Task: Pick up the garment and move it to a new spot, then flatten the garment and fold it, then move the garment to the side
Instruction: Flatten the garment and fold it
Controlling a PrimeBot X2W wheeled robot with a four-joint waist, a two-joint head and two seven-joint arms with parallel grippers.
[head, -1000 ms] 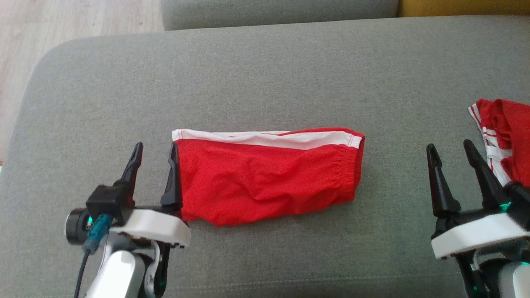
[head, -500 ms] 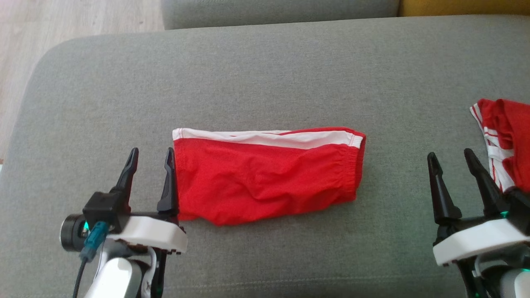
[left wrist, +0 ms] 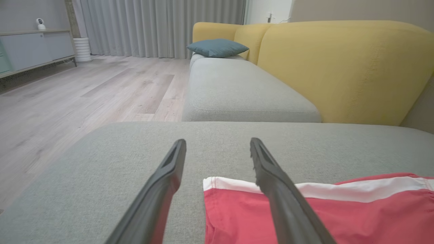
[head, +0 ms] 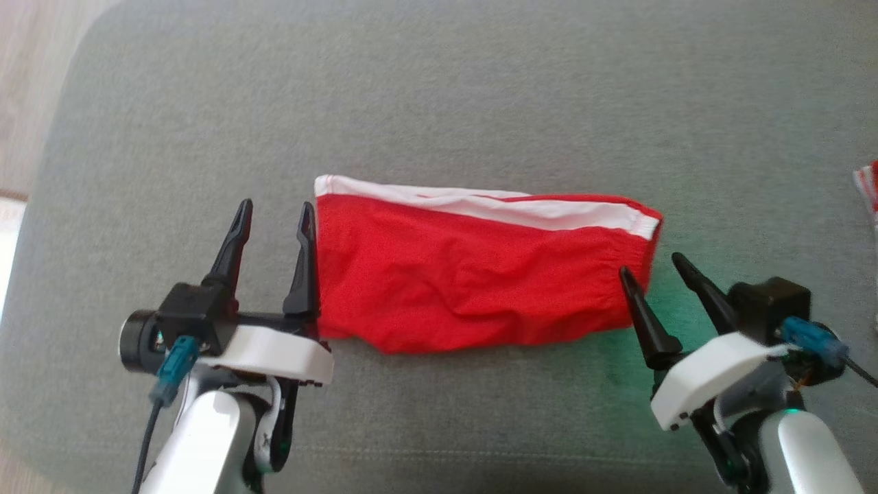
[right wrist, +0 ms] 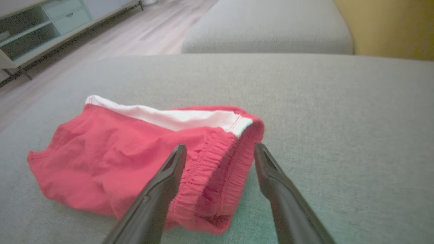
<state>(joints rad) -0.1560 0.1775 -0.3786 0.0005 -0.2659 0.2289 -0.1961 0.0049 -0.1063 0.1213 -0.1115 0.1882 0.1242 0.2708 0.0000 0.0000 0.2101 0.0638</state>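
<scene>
The garment [head: 480, 288], red shorts folded into a long strip with a white band along the far edge, lies flat with a few wrinkles in the middle of the grey seat cushion [head: 439, 103], its gathered waistband at the right end. The left gripper [head: 276, 204] sits at the garment's left end with its claw apart and nothing in it; its right finger runs along the cloth's left edge, and whether it touches is unclear. The right gripper [head: 649, 262] is at the near right corner, its claw also apart and holding nothing, and in the right wrist view its fingers straddle the waistband. Another piece of red-and-white cloth [head: 868, 192] shows at the far right edge. Beyond the cushion are a yellow backrest [left wrist: 339, 67], a blue pillow [left wrist: 217, 47] and a pale wooden floor [left wrist: 84, 95].
</scene>
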